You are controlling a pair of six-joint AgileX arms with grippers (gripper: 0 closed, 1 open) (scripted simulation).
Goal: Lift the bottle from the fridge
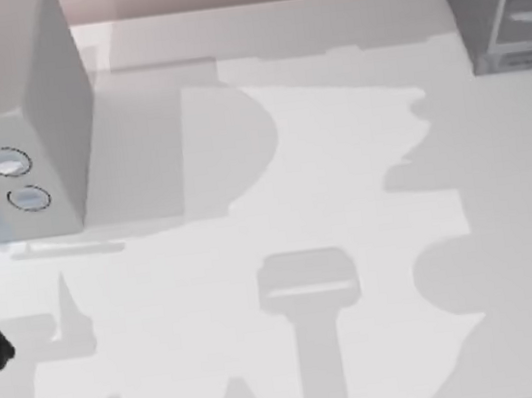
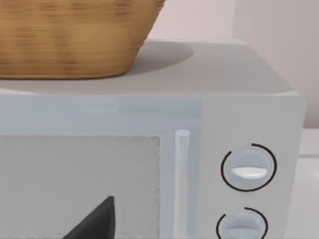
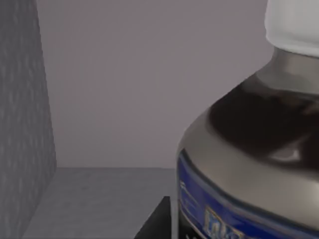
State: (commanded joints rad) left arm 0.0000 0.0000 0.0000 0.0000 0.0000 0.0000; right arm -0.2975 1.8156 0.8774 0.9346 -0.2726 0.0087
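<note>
**Right pincer close against the bottle inside the fridge**

The right pincer (image 3: pixel 158 221) shows as a single dark finger edge low in the right wrist view, just beside the bottle's (image 3: pixel 249 164) blue-labelled wall. How wide the pincer stands, and whether it grips the bottle or merely sits alongside it, cannot be told from here. The bottle stands upright, its white cap (image 3: pixel 294 25) above dark shoulders, on a pale shelf (image 3: pixel 94 199) inside the fridge (image 1: pixel 490 6), which sits at the far right corner of the counter (image 1: pixel 344 199) in the top view. The compartment's speckled side wall (image 3: pixel 25 124) lies well apart from the bottle, with the plain rear wall behind.

Judged from this, the main risk is a poor hold. If the fingers close off-centre on the round, glossy body, the bottle may twist or slip as it rises. A pincer that pushes in before closing could tip the bottle or slide it along the shelf. A steep lift might also knock the cap against whatever sits above, which is out of sight.

The left pincer (image 2: pixel 94 221) is parked in front of the microwave (image 1: pixel 35 140) at the counter's left, showing a dark fingertip; its opening cannot be told. A wicker basket (image 2: pixel 70 35) rests on the microwave's top.
</note>
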